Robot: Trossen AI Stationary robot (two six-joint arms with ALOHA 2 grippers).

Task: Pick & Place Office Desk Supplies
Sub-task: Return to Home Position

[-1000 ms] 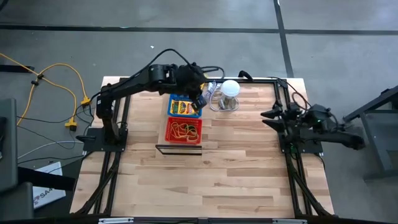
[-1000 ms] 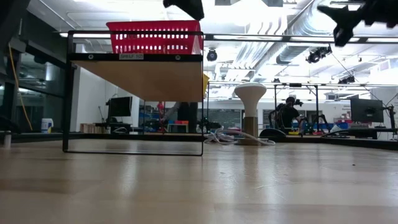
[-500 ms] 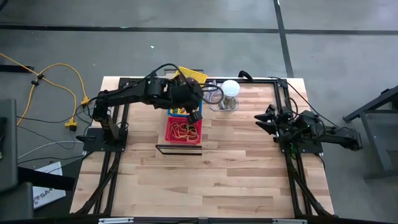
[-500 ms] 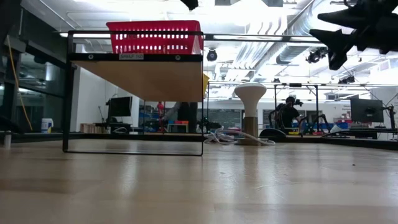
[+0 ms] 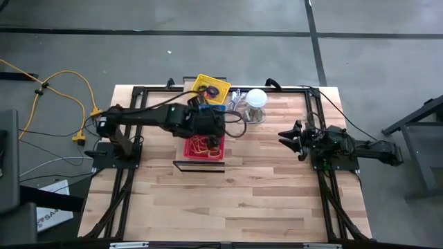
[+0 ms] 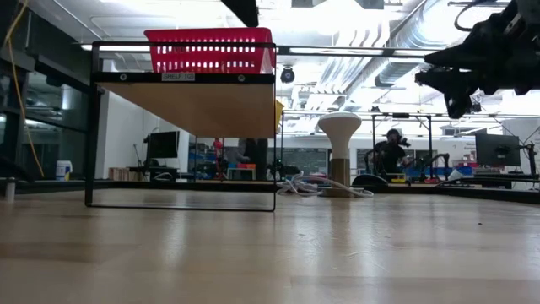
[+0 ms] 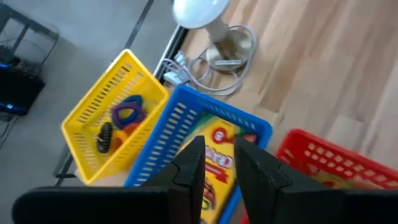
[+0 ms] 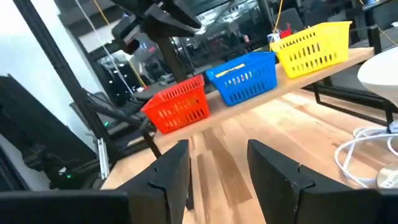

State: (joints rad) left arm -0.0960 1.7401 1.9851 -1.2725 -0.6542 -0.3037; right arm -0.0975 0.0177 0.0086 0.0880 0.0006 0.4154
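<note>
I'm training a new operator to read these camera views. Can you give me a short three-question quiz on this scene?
1. True or false: the yellow bin holds the rubber bands.
2. Which bin stands between the other two on the shelf? A red, B blue, C yellow.
3. Fill in: the right gripper is open and holds ____.

Key:
1. False: it holds coloured rings.
2. B, the blue bin.
3. Nothing.
</note>
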